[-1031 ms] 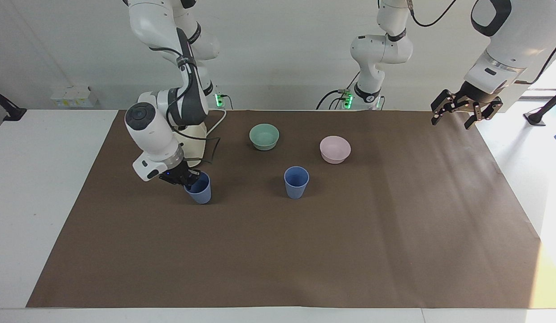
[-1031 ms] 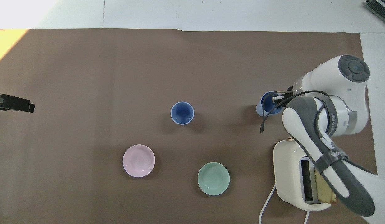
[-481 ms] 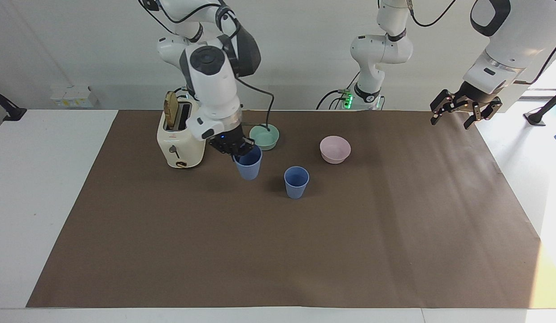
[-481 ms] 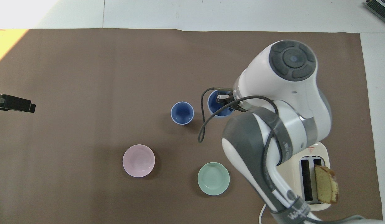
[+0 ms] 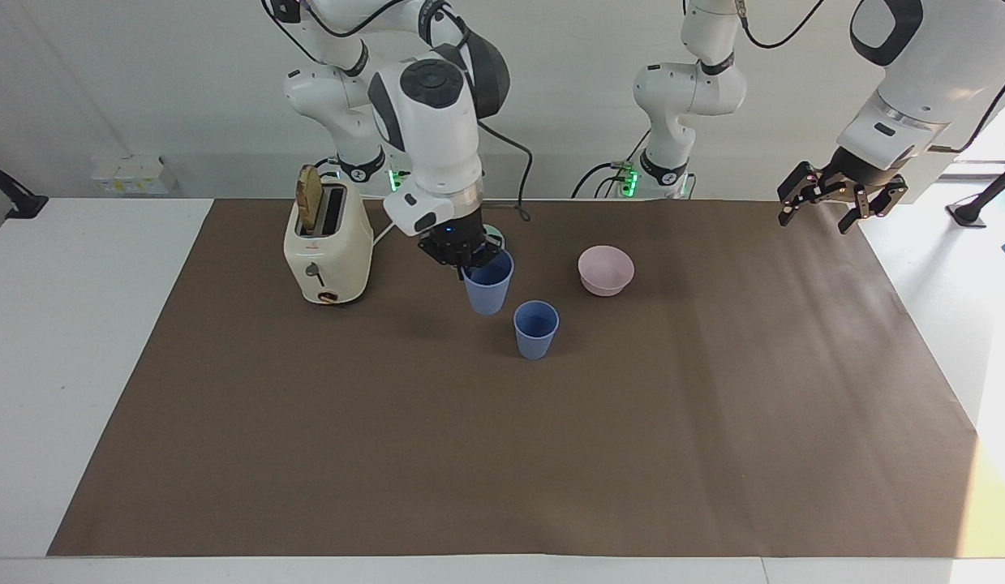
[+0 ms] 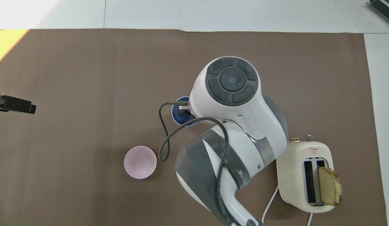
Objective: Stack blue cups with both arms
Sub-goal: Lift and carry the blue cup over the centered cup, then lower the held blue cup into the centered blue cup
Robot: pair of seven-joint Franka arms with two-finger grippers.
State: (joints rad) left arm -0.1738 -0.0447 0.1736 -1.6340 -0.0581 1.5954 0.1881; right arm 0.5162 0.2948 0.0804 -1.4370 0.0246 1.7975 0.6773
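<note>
Two blue cups [image 5: 535,328] apart only from across, right pincer [image 5: 468,259] pinching one; left pincer [image 5: 831,199] spread.

Blue cups [image 5: 535,328]: matt plastic, smooth. Pink bowl [image 5: 605,269]: smooth, faint sheen. Toaster [image 5: 327,246]: glossy cream shell. Arms [image 5: 431,113]: glossy white casing, grey matt panels. Bench [image 5: 80,341]: white, smooth, under matt brown paper-like sheet [image 5: 502,454].

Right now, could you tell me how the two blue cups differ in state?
The carried blue cup hangs off the table, gripped at its rim by the right pincer; the standing blue cup rests free on the brown mat, untouched. Both are upright, the same blue and shape.
</note>
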